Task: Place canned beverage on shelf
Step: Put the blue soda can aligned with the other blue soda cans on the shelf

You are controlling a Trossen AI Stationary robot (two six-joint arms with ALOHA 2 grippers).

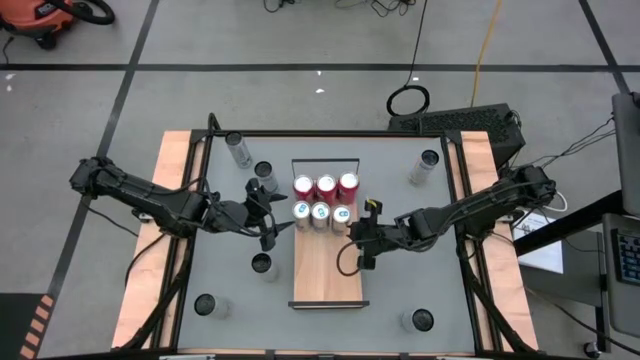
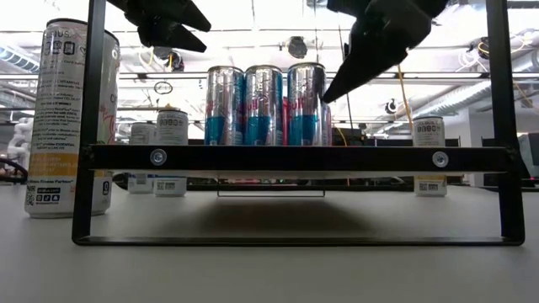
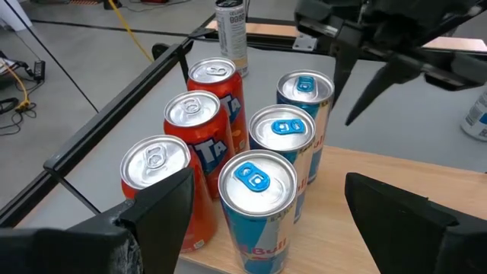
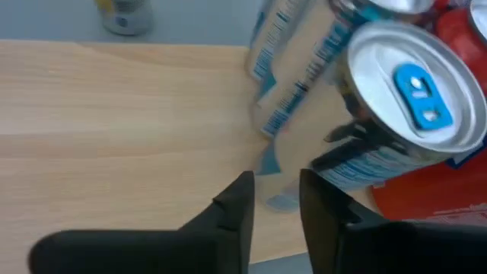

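Standing on the shelf (image 1: 327,262) at its rail end are six cans: three red cans (image 1: 325,186) in the far row, three blue-tab cans (image 1: 321,213) in front. High view shows both arms flanking the group; left gripper (image 1: 268,213) sits just beside it on the tabletop (image 1: 400,305) side, fingers wide, nothing held. Right gripper (image 4: 274,209) is over bare shelf wood just beside the nearest blue-tab can; its wrist view shows fingers narrow, nearly together, empty. Low view shows the cans upright w/ grippers above them. Loose cans stand around the tabletop.
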